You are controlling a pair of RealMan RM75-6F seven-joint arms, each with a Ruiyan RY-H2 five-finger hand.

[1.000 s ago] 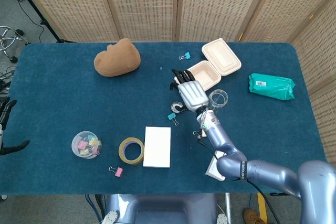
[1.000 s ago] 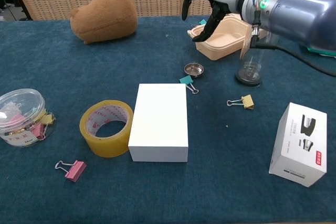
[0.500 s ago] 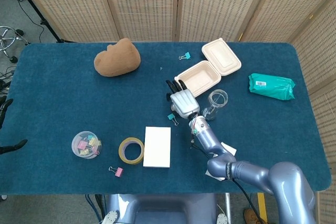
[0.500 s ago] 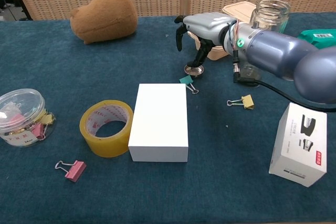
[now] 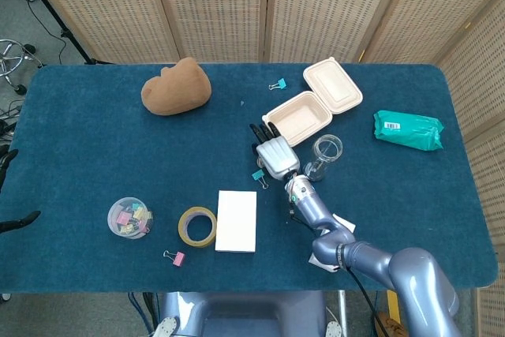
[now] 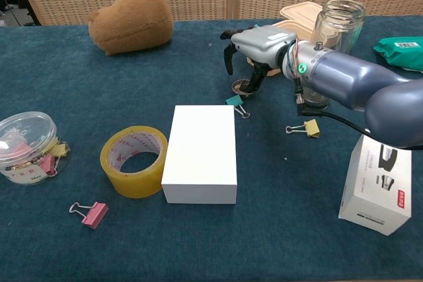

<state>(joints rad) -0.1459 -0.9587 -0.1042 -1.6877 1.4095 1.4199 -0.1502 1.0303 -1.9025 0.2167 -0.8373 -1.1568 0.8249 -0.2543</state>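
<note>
1. Since a second ago the right hand (image 6: 254,47) has dropped from above the takeaway box (image 6: 291,37) to the small metal lid (image 6: 242,87).
2. The lid lies flat just in front of that box; the dark thumb reaches down onto its right side, whether pinching I cannot tell.
3. A teal clip (image 6: 235,102) sits just beside the lid.
4. The head view hides the lid beneath the hand (image 5: 275,155); the chest view shows it.
</note>
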